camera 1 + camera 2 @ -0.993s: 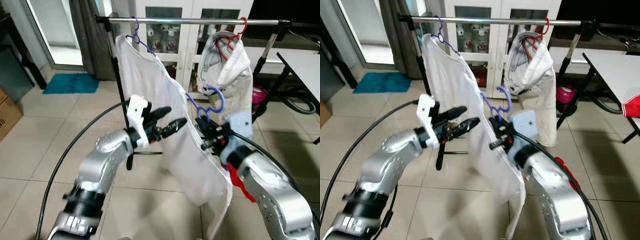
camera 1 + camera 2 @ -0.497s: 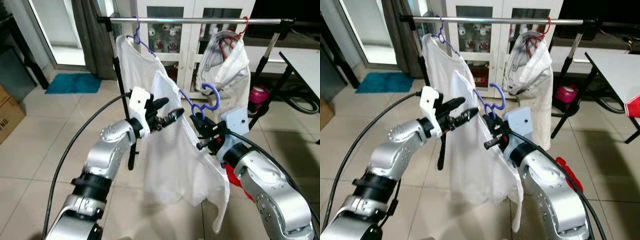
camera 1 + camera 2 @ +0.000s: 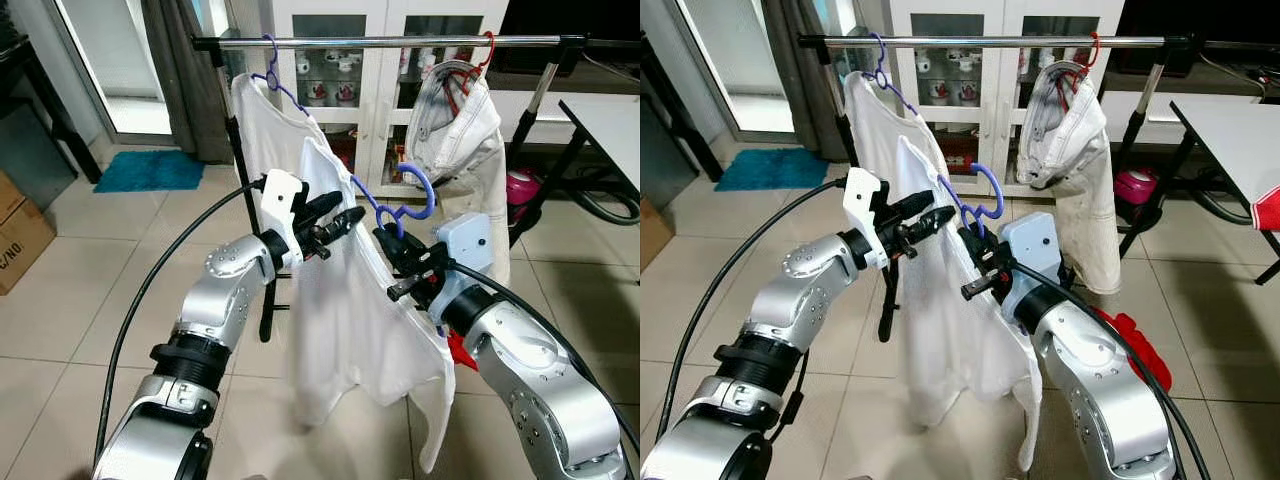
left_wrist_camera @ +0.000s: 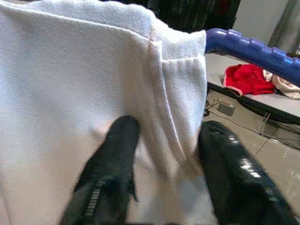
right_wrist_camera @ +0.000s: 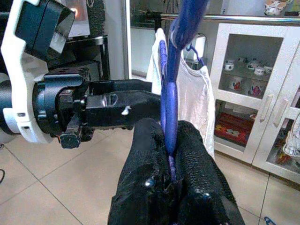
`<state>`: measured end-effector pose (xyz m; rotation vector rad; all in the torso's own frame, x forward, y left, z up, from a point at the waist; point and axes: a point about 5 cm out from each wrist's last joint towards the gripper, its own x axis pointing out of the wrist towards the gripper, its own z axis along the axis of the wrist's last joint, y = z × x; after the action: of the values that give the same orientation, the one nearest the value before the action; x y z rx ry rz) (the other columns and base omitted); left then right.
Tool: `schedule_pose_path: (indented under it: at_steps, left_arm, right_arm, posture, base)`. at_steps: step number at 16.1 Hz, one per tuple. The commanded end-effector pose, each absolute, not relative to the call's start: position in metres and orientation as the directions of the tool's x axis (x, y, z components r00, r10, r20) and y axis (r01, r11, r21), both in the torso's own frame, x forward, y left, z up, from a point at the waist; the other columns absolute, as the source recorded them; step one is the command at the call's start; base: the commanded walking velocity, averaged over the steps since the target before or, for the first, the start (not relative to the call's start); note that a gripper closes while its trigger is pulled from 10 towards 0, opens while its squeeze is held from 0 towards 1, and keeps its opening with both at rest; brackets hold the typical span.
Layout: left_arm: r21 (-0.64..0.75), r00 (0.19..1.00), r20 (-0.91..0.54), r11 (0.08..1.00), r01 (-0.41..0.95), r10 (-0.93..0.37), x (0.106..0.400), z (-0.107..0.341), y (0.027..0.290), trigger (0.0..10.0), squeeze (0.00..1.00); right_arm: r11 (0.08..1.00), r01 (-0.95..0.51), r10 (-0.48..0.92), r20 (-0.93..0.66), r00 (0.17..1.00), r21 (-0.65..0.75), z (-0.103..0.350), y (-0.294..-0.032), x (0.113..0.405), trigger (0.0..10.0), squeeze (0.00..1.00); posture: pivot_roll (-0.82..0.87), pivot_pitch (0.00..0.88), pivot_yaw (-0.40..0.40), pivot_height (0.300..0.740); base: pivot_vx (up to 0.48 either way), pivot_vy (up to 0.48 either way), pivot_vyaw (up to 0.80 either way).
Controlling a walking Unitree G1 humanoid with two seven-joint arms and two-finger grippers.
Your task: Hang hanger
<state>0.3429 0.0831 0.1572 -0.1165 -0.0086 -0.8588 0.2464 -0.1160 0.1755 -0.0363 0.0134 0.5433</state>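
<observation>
A blue hanger (image 3: 412, 196) carrying a white shirt (image 3: 345, 300) is held up in front of the clothes rail (image 3: 400, 42), its hook below the bar. My right gripper (image 3: 392, 248) is shut on the hanger's neck (image 5: 168, 98), just under the hook. My left gripper (image 3: 338, 220) is at the shirt's shoulder, open, with the fabric seam (image 4: 159, 79) lying between its fingers (image 4: 115, 159). On the rail hang another white shirt on a purple hanger (image 3: 270, 62) at the left end and a white garment on a red hanger (image 3: 462, 100) at the right.
A white glass-door cabinet (image 3: 370, 100) stands behind the rail. The rail's black legs (image 3: 240, 190) and a black cable (image 3: 150, 300) run near my left arm. A table (image 3: 610, 130) is at the right, red cloth (image 3: 465, 352) on the floor, a cardboard box (image 3: 15, 235) at the left.
The blue hanger and shirt have stayed at about the same height. The shirt now hangs straighter. The left gripper has moved in onto its shoulder.
</observation>
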Motion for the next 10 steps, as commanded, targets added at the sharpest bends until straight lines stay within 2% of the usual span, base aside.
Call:
schedule_pose_path:
  at_steps: [1, 10]
  left_arm:
    - [-0.081, 0.650, 0.066, 0.645, 0.760, -0.757, 0.3462, 0.1625, 0.0828, 0.0, 0.00]
    - [-0.082, 0.641, 0.075, 0.635, 0.768, -0.764, 0.3487, 0.1620, 0.0832, 0.0, 0.00]
  right_arm:
    - [0.855, -0.516, 0.518, 0.032, 0.855, -0.054, 0.1869, -0.1143, 0.2461, 0.0, 0.00]
    - [0.860, -0.507, 0.509, 0.036, 0.860, -0.051, 0.1865, -0.1142, 0.2492, 0.0, 0.00]
  posture:
    - [-0.19, 0.000, 0.083, 0.740]
    - [-0.18, 0.000, 0.089, 0.740]
  base:
    - [0.000, 0.000, 0.00]
    - [0.000, 0.000, 0.00]
